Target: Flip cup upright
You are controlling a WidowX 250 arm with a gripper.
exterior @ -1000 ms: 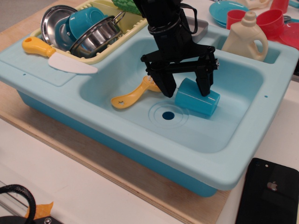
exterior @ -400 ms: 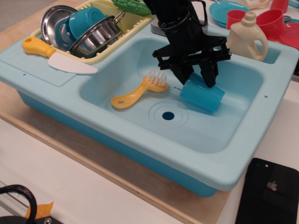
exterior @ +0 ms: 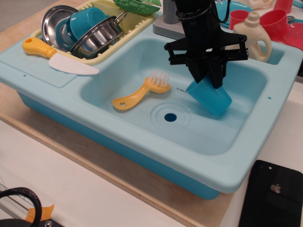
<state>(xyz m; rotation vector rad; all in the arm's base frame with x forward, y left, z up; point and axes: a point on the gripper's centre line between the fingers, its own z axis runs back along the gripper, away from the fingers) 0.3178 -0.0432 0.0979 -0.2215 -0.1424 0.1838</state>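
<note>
The blue cup [exterior: 211,98] is in the light-blue sink basin [exterior: 142,61], tilted, with its lower end pointing down to the right and its upper end between my fingers. My black gripper [exterior: 207,79] comes down from above and is shut on the cup's upper left end. The cup hangs at a slant just above the basin floor, right of the drain [exterior: 170,117]. The upper end is the rim.
A yellow dish brush [exterior: 142,91] lies left of the drain. A drying rack [exterior: 137,21] at back left holds steel bowls and a teal cup [exterior: 86,21]. A yellow-handled knife [exterior: 57,56], a cream bottle [exterior: 251,35], red cups [exterior: 274,21], and a black phone [exterior: 272,196] are around.
My gripper closed on the cup and moved right and up. The cup went from lying on its side on the basin floor to hanging tilted in my grip.
</note>
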